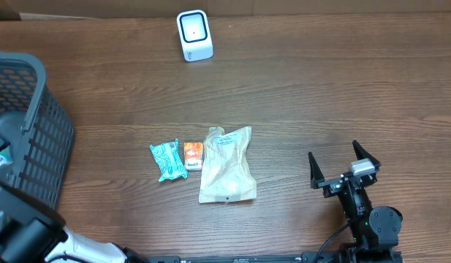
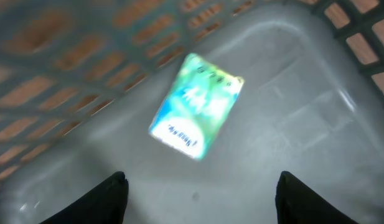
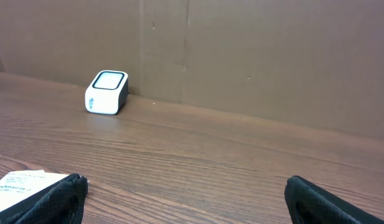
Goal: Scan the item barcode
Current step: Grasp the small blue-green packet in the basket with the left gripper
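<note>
I hold my left gripper (image 2: 202, 186) open and empty inside the basket (image 1: 35, 124) at left — the green packet (image 2: 196, 106) lies just ahead, long axis diagonal (right gripper (image 1: 343, 162) open, well apart).

Overhead looks straight down on the desk (image 1: 298, 95) from far. Left wrist sits close inside the basket (image 1: 46, 139), facing its floor. Right wrist rides low over the desk, facing the back wall (image 3: 272, 56), and shares the scanner (image 3: 107, 93) with overhead.
</note>
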Robot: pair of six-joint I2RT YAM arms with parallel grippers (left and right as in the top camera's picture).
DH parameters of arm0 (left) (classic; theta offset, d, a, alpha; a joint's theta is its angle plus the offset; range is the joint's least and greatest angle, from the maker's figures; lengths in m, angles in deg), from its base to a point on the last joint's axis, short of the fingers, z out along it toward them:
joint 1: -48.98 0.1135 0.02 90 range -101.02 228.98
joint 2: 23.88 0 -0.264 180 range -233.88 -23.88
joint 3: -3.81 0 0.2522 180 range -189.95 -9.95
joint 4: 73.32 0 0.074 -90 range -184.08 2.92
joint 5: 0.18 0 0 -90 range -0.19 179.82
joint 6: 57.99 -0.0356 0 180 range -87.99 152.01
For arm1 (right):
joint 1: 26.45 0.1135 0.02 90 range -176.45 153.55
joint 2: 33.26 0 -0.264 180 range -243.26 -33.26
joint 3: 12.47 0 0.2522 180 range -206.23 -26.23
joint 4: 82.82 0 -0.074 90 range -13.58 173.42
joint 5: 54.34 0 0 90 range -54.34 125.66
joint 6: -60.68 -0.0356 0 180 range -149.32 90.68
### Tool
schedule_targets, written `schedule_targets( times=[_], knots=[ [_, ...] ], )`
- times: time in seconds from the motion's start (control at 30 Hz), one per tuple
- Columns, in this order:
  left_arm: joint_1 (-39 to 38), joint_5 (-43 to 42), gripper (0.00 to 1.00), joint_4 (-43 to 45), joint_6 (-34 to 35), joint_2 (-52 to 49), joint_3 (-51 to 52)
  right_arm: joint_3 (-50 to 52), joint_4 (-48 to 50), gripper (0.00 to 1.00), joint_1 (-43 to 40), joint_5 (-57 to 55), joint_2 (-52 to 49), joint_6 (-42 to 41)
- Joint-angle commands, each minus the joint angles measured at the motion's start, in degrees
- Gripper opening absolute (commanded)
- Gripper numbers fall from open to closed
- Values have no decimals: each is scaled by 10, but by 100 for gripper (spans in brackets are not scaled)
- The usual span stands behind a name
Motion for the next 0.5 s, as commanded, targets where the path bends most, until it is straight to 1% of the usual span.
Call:
schedule_targets(
  times=[0.0,0.1,0.2,0.37,0.43,0.47],
  knots=[
    [-8,53,64,16,-2,-39,9,6,2,100,-1,0,7,-4],
    [-9,61,66,41,3,-65,9,6,2,100,-1,0,7,-4],
    [-9,60,70,67,3,-84,9,6,2,100,-1,0,7,-4],
    [-10,59,69,93,3,-117,9,6,2,100,-1,0,7,-4],
    [-11,59,64,94,3,-129,9,6,2,100,-1,0,7,-4],
    [-11,59,54,92,3,-135,9,6,2,100,-1,0,7,-4]
  ],
)
